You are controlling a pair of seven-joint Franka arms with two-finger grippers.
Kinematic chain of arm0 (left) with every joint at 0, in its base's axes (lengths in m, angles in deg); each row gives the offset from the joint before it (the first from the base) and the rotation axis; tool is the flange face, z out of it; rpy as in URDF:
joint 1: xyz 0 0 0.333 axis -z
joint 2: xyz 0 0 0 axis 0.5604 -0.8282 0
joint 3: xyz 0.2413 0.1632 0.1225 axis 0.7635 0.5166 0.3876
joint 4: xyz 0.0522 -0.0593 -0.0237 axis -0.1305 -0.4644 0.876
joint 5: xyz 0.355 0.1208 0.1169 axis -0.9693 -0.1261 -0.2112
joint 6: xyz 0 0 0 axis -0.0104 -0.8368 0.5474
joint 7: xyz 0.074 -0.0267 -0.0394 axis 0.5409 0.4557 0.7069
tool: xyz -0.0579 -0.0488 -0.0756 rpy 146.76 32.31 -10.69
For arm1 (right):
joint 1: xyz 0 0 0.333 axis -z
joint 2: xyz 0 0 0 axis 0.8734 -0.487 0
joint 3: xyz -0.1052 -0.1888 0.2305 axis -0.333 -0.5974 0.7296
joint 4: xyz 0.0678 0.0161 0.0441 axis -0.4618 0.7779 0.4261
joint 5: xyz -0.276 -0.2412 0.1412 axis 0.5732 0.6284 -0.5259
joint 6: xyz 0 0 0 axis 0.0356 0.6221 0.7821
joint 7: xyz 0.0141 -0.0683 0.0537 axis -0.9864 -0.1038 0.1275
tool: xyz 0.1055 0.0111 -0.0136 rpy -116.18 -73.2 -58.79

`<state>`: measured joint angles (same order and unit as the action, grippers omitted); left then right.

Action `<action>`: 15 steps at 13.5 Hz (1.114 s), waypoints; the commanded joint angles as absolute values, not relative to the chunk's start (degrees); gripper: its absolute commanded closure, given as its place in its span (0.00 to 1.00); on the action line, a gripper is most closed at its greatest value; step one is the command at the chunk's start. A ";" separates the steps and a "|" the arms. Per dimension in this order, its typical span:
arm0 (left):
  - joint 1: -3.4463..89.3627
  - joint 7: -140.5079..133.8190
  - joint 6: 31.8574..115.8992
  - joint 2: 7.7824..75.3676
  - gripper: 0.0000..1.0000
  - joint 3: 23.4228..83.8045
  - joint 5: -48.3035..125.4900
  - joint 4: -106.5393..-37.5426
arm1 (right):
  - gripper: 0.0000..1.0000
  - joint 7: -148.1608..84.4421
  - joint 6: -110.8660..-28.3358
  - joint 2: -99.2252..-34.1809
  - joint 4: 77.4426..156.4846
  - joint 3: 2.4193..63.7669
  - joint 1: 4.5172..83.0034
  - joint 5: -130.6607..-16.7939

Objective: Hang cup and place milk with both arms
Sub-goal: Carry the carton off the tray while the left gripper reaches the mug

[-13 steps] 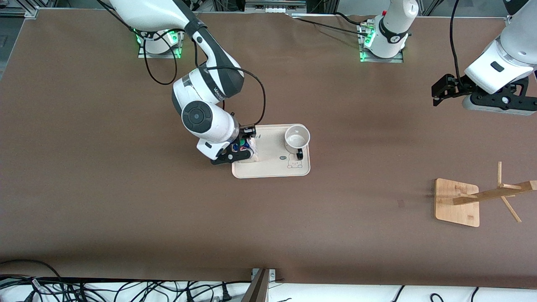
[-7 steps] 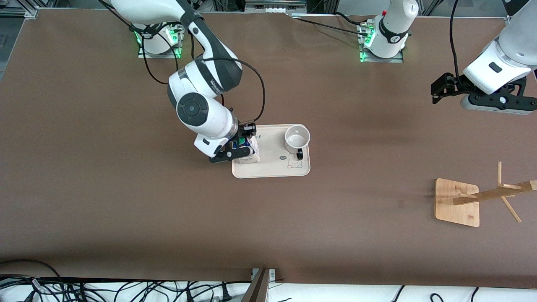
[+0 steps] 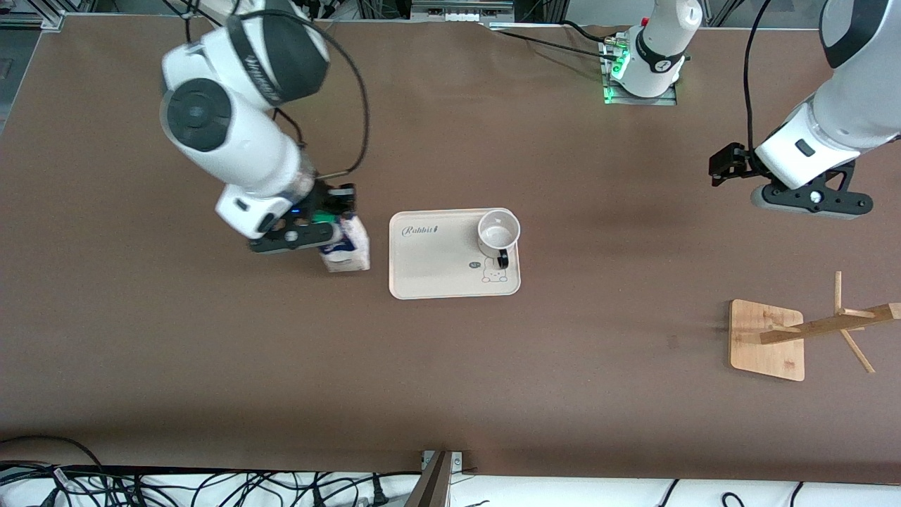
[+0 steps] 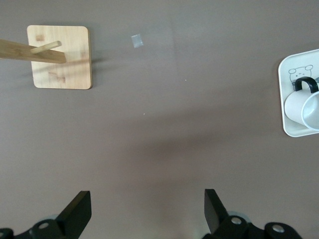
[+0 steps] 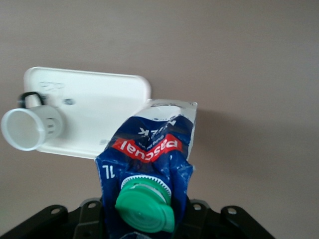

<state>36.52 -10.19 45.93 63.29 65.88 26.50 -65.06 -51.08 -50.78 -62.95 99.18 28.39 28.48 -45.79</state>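
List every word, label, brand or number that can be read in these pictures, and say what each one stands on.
"Rabbit": on the tray, in script near the corner toward the right arm's base.
"pascal": white letters on a red band on the milk, held in the right gripper.
"MILK" and "1L": also on the milk's blue top.
Small round mark beside the cartoon animal on the tray: too small to read.
Lettering on the right arm's dark band: too blurred to read.
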 commanded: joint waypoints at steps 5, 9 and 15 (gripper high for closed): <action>40.57 4.85 45.21 55.96 0.00 64.82 39.44 -61.80 | 0.53 -34.09 -44.95 -62.75 99.24 12.62 29.30 -45.58; 49.97 20.66 54.07 51.04 0.00 64.82 38.13 -61.98 | 0.53 -33.90 -42.32 -64.50 99.50 12.70 34.92 -46.89; 66.58 46.57 68.66 38.04 0.00 64.91 26.10 -61.98 | 0.53 -33.11 -39.76 -69.24 99.86 12.70 38.09 -47.60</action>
